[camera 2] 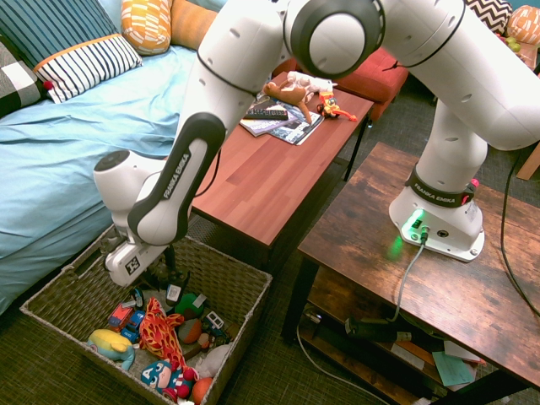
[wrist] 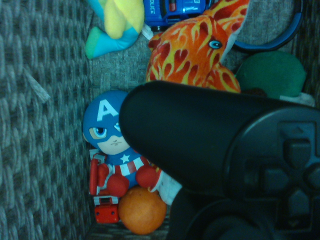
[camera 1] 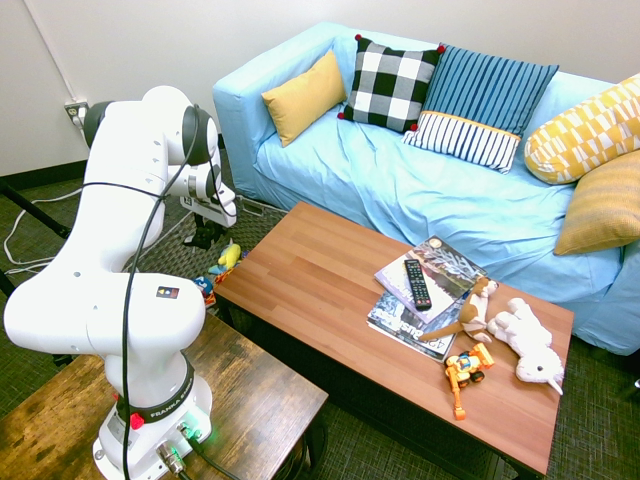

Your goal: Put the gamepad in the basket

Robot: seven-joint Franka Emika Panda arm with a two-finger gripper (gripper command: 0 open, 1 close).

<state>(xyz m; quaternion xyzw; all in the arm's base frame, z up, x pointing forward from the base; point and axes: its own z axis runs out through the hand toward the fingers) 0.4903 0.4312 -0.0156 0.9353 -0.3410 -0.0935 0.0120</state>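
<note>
The Franka gripper (camera 2: 160, 272) is hanging, fingers downward, within the opening of the grey woven basket (camera 2: 89, 291); it is clenching a black gamepad (wrist: 270, 145), which is being suspended above the toys, one rounded handle showing close up beside the directional pad in the wrist view.

Beneath it, the basket is holding a Captain America figure (wrist: 111, 132) near the corner closest to the second exterior camera; an orange ball-like item (wrist: 142, 210) is lying just beside the figure; a yellow-and-turquoise soft toy (camera 2: 110, 346) is resting near the basket's outer edge; a flame-patterned plush toy (wrist: 192, 52) and a blue police vehicle (wrist: 175, 11) are lying among the contents.

On the wooden coffee table (camera 1: 310, 285), a black remote control (camera 1: 417, 285) is resting on overlapping magazines (camera 1: 400, 327) beside the sofa-side edge; a brown plush animal (camera 1: 472, 315) is lying partly on them; a white plush unicorn (camera 1: 527, 343) is lying near the short edge farthest from the basket; a yellow-orange toy construction vehicle (camera 1: 465, 368) is standing near the long edge opposite the blue-covered sofa (camera 1: 370, 185).
</note>
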